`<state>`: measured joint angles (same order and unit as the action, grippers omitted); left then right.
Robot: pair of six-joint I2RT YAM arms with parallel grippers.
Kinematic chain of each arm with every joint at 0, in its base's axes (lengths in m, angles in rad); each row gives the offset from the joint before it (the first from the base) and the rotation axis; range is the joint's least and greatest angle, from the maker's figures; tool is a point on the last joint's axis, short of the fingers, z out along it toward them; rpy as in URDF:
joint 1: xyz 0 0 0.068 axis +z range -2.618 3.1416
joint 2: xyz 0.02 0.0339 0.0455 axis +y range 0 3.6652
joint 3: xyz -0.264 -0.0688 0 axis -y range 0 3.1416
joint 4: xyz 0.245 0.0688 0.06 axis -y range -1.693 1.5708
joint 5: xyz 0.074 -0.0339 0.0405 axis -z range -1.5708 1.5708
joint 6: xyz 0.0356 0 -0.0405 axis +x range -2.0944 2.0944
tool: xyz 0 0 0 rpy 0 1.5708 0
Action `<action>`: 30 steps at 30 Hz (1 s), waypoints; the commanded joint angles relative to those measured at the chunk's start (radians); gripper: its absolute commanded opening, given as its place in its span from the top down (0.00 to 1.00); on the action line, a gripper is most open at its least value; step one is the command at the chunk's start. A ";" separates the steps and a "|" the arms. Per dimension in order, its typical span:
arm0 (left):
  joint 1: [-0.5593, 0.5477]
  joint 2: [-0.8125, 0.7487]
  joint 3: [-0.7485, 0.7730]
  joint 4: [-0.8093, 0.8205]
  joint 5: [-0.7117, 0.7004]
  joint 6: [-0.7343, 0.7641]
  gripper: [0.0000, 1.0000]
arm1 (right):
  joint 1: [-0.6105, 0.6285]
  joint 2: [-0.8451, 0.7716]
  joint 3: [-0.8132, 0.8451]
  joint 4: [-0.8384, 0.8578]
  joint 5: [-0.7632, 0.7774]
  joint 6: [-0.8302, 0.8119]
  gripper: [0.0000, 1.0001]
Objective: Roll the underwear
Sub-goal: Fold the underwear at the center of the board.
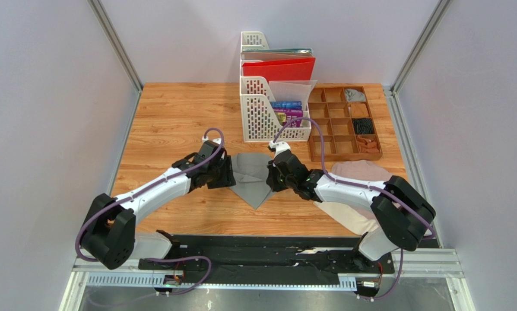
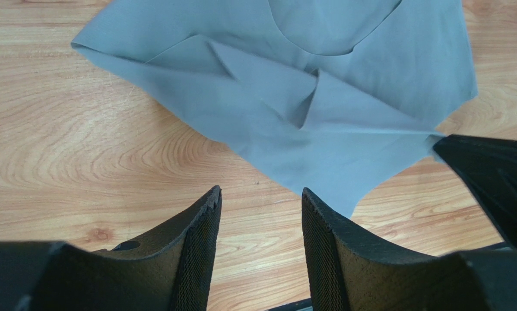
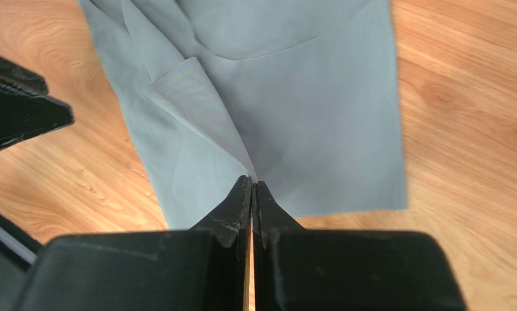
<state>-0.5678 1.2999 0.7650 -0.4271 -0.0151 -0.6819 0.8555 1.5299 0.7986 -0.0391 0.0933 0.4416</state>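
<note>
The grey underwear (image 1: 251, 178) lies spread and partly folded on the wooden table between my two grippers. My left gripper (image 2: 261, 194) hangs open just short of the near edge of the grey cloth (image 2: 293, 97), with only bare wood between its fingers. My right gripper (image 3: 252, 183) is shut on a lifted fold of the grey underwear (image 3: 306, 129), the flap rising to its tips. In the top view the left gripper (image 1: 227, 175) and right gripper (image 1: 272, 173) flank the cloth. A pinkish-beige underwear (image 1: 361, 172) lies at the right, partly under the right arm.
Two white file holders (image 1: 267, 110) with folders and books stand behind the cloth. A brown compartment tray (image 1: 342, 126) holding small rolled items sits at the back right. Grey walls close in the table's sides.
</note>
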 commanded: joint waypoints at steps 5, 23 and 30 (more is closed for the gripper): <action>-0.004 0.016 0.025 0.030 0.007 0.025 0.46 | -0.046 -0.057 -0.032 -0.008 0.023 -0.026 1.00; -0.003 0.125 0.172 0.031 -0.071 0.097 0.43 | -0.121 -0.100 -0.035 -0.031 0.023 -0.056 1.00; -0.003 0.208 0.272 0.022 -0.069 0.136 0.43 | -0.159 -0.128 -0.044 -0.045 0.022 -0.066 1.00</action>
<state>-0.5678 1.4765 0.9817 -0.4145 -0.0727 -0.5922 0.7189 1.4578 0.7498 -0.0780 0.1036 0.3973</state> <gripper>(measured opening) 0.571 0.003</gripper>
